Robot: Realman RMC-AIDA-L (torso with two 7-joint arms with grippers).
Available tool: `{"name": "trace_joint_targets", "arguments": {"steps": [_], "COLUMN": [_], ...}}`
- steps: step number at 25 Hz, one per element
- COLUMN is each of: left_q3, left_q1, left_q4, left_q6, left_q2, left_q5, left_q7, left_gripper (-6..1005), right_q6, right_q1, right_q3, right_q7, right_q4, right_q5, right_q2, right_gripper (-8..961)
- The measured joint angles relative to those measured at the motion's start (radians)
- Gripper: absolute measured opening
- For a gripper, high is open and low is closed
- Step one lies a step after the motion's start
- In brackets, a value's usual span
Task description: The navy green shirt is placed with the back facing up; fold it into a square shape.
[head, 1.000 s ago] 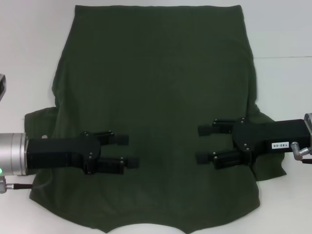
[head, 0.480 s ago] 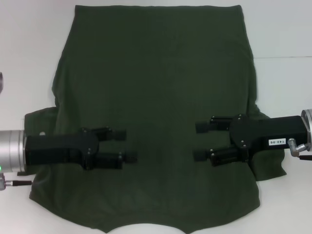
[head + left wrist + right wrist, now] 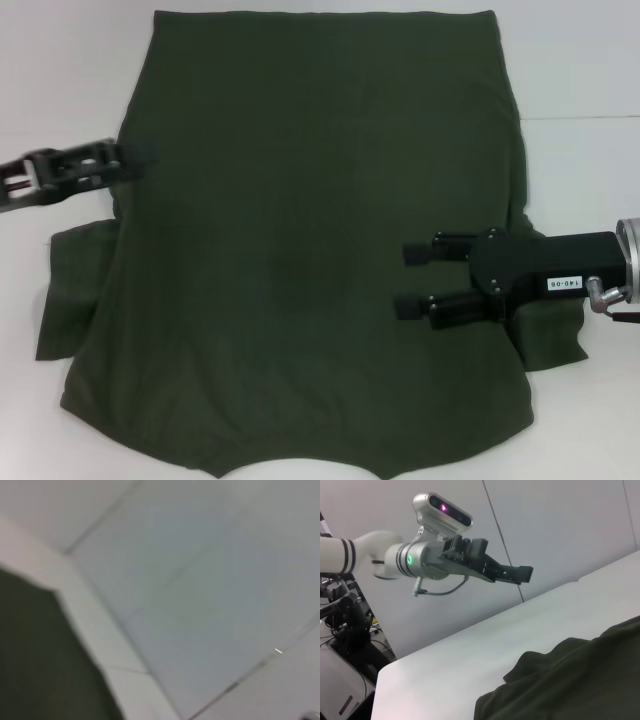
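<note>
Head cam looks steeply down on the desk (image 3: 580,60) from above. Left wrist cam is tilted up: desk edge, shirt (image 3: 30,655) corner, wall. Right wrist cam sits low, facing across the desk at the left end effector (image 3: 520,573). All share the shirt.

Navy green shirt (image 3: 320,230): dark olive, plain back up, spread flat, unfolded, sleeves out.
</note>
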Motion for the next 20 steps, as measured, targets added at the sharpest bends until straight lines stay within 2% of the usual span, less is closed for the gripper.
{"name": "trace_joint_targets", "arguments": {"steps": [5, 10, 14, 20], "left_q3": [-0.105, -0.203, -0.222, -0.213], "left_q1": [0.039, 0.059, 0.069, 0.058], "left_q4": [0.058, 0.067, 0.074, 0.065], "left_q6": [-0.047, -0.090, -0.167, -0.265], "left_q2": [0.023, 0.032, 0.032, 0.027], "left_q5": [0.181, 0.375, 0.476, 0.539], "left_q7": [-0.259, -0.344, -0.368, -0.372], "left_gripper": [949, 948, 947, 945], "right_q6": [0.007, 0.008, 0.008, 0.012], "right_q1": [0.003, 0.005, 0.004, -0.002], "right_q3": [0.000, -0.001, -0.003, -0.001], "right_q7": [0.017, 0.028, 0.029, 0.030], "right_q4": [-0.003, -0.002, 0.001, 0.001], "right_q5": [0.004, -0.001, -0.001, -0.001], "right_q2": [-0.003, -0.005, -0.006, -0.005], "right_gripper": [936, 934, 933, 932]}}
